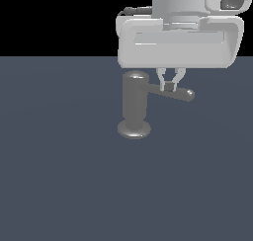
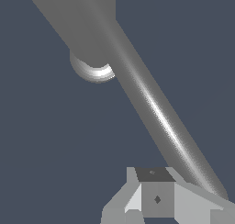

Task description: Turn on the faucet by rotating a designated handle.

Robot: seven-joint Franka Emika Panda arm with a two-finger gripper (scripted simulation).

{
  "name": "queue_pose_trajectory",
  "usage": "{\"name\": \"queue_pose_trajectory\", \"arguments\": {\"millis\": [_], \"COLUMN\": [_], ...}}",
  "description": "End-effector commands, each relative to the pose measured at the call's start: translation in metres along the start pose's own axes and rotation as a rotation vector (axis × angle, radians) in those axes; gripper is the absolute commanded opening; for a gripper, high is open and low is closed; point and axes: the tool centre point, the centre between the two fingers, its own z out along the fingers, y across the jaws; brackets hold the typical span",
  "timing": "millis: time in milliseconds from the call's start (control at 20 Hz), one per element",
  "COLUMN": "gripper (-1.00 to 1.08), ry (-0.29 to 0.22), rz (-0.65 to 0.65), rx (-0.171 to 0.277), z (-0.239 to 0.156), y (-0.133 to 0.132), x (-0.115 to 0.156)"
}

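Observation:
The faucet [image 1: 134,99] is a dull grey upright cylinder on a flared disc base, standing on the dark floor. Its handle [image 1: 173,93], a thin grey rod, juts from near the top toward the exterior view's right. My gripper [image 1: 169,86] hangs straight down over the rod's middle with its fingers pressed together, the tips level with the rod. In the wrist view the handle [image 2: 158,110] runs diagonally from the faucet [image 2: 78,21] past the shut gripper [image 2: 156,198]. The fingers sit beside the rod near its outer end, not around it. Whether they touch it I cannot tell.
A flat dark blue-grey floor [image 1: 59,176] spreads around the faucet, with black background above its far edge. The pale grey hand body [image 1: 180,40] looms above the handle. Nothing else is in sight.

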Motion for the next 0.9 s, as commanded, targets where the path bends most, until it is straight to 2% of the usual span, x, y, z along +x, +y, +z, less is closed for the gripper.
{"name": "queue_pose_trajectory", "arguments": {"millis": [0,200,250,300,850], "gripper": [-1.0,-1.0,-1.0,-1.0,-1.0], "ry": [-0.033,-0.033,-0.033,0.007,-0.002], "rz": [0.024,0.024,0.024,-0.013,-0.005], "rx": [0.003,0.003,0.003,-0.003,-0.002], "z": [0.013,0.013,0.013,-0.002,0.002], "y": [0.023,0.042,0.042,0.023,0.05], "x": [-0.008,-0.005,-0.005,0.009,0.037]}}
